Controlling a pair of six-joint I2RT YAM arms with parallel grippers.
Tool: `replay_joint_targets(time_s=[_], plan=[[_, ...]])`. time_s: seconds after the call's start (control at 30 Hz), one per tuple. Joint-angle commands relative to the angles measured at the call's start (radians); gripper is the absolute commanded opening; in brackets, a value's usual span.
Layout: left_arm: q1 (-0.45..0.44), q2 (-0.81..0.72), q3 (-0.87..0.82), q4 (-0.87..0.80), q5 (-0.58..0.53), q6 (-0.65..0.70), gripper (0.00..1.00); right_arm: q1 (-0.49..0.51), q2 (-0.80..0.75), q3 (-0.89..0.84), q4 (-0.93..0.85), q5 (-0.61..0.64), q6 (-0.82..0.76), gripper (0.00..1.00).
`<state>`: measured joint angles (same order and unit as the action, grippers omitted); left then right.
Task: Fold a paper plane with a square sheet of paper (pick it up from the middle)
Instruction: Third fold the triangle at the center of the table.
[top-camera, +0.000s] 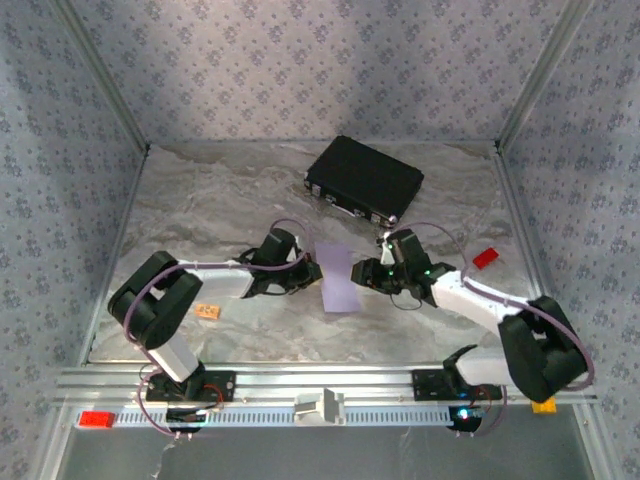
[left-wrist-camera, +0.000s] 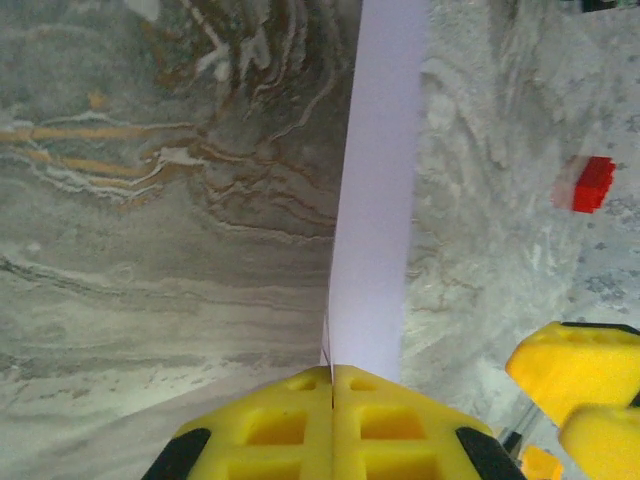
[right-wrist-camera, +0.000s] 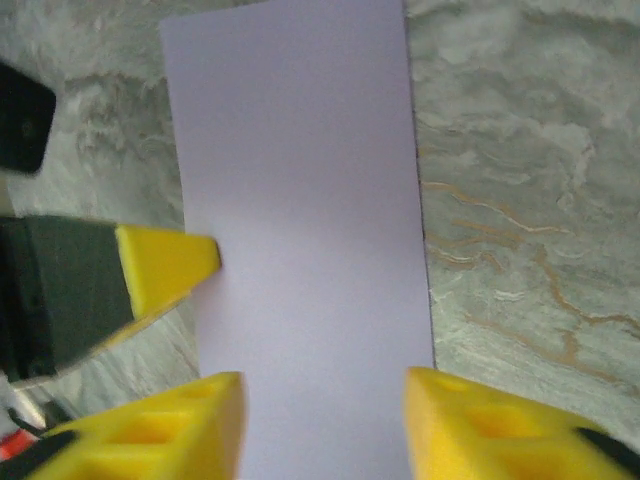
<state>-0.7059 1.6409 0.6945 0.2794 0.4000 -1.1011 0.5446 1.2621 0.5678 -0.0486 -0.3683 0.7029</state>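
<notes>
- yellow fingertips (left-wrist-camera: 290, 425) of the left claw (left-wrist-camera: 332, 385) are pressed flat together, pinching one edge of the lilac sheet of paper (left-wrist-camera: 375, 200).
- from that pinch the sheet runs straight away from the left claw as a long, narrow-looking strip over the marbled table (left-wrist-camera: 150, 250).
- right claw (right-wrist-camera: 322, 425) stands spread, with one yellow finger at each side. the sheet lies between the fingers and on ahead of them, and each fingertip overlaps a long edge of the paper.
- whether the right claw's fingers actually touch the paper cannot be told.
- ahead and to the left of the right claw, the left claw's yellow tip meets the sheet's side edge.
- from above, the sheet sits between the two claws, which face each other across it.
- black case (top-camera: 363, 180) lies beyond both claws, well apart from the sheet.
- small red block (top-camera: 485, 258) lies to the outer side of the right claw.
- small tan block (top-camera: 208, 311) lies behind the left claw, near its arm.
</notes>
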Motion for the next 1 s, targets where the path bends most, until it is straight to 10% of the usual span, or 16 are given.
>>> replay_joint_targets(time_s=[0.0,0.33,0.97], plan=[[0.016,-0.047,-0.016,-0.026,0.045,0.008,0.06,0.068,-0.055,0.019,-0.07,0.091,-0.227,0.56],[0.033,-0.055,-0.016,-0.035,0.066,0.002,0.06,0.465,-0.118,-0.119,0.231,0.455,-0.702,0.57],[0.033,-0.047,-0.024,-0.018,0.065,-0.005,0.06,0.758,0.176,-0.102,0.48,0.937,-0.987,0.58]])
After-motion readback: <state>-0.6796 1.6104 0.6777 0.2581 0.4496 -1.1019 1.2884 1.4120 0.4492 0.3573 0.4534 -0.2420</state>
